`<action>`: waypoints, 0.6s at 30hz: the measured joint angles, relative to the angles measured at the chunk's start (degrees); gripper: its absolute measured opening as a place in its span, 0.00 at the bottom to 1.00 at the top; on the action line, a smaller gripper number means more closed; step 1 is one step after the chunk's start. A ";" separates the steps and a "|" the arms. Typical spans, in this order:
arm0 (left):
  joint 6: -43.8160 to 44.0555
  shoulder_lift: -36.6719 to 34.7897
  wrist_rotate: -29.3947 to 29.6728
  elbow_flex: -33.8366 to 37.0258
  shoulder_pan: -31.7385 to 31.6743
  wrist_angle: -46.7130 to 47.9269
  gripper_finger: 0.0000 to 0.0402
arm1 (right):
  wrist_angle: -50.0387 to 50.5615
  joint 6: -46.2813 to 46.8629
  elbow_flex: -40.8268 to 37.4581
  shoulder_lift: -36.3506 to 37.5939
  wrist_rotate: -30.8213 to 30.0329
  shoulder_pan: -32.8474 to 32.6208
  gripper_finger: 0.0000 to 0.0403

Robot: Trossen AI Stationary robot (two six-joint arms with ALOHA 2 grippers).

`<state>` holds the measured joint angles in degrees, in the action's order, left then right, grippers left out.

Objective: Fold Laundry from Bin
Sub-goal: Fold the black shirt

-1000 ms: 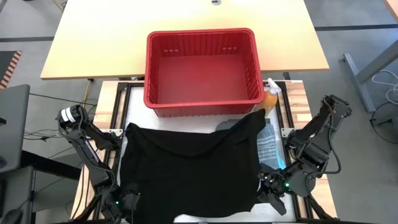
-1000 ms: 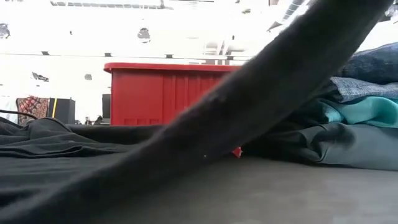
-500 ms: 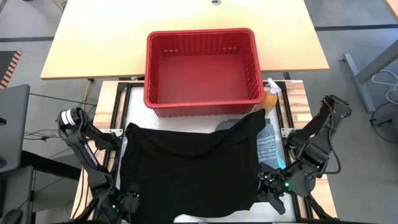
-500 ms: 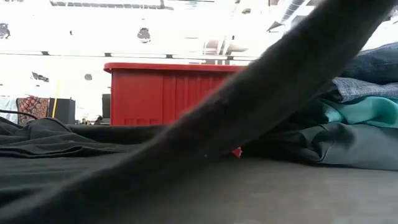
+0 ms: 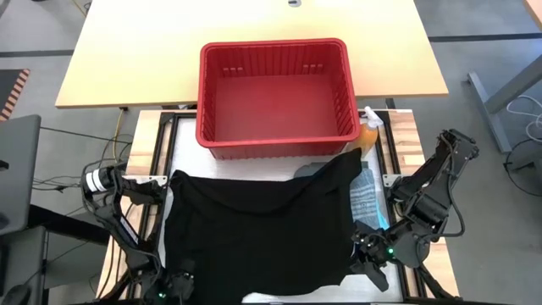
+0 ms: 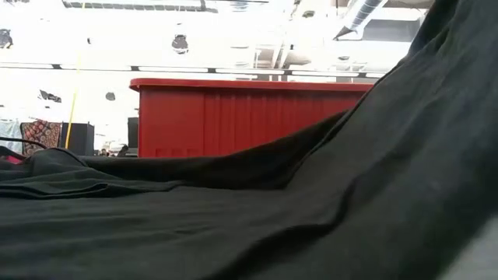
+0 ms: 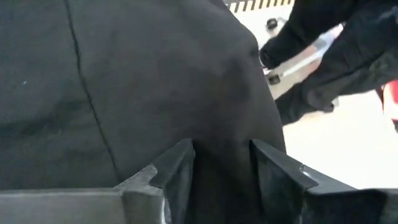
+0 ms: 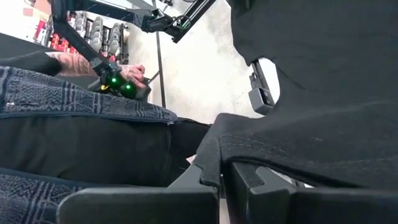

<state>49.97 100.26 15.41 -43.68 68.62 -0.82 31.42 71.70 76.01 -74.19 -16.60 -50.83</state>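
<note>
Both grippers sit at the frame's bottom corners: left gripper [image 5: 174, 286] closing on and right gripper [image 5: 370, 258] pinching the black garment [image 5: 258, 224] spread below the red bin [image 5: 275, 91].

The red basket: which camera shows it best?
The high view: the red basket shows whole from above, its inside bare, just beyond the black garment. The low view gives only one slotted side behind the cloth. The left wrist view may catch a red sliver at the edge; the right wrist view shows none.
</note>
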 joint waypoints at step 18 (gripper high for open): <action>15.95 -18.39 7.63 -0.45 0.02 6.61 0.00 | 9.82 17.74 0.00 0.00 -3.06 -0.83 0.06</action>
<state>65.93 81.86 23.04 -44.14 68.64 5.79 41.24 89.45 76.01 -74.19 -19.66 -51.66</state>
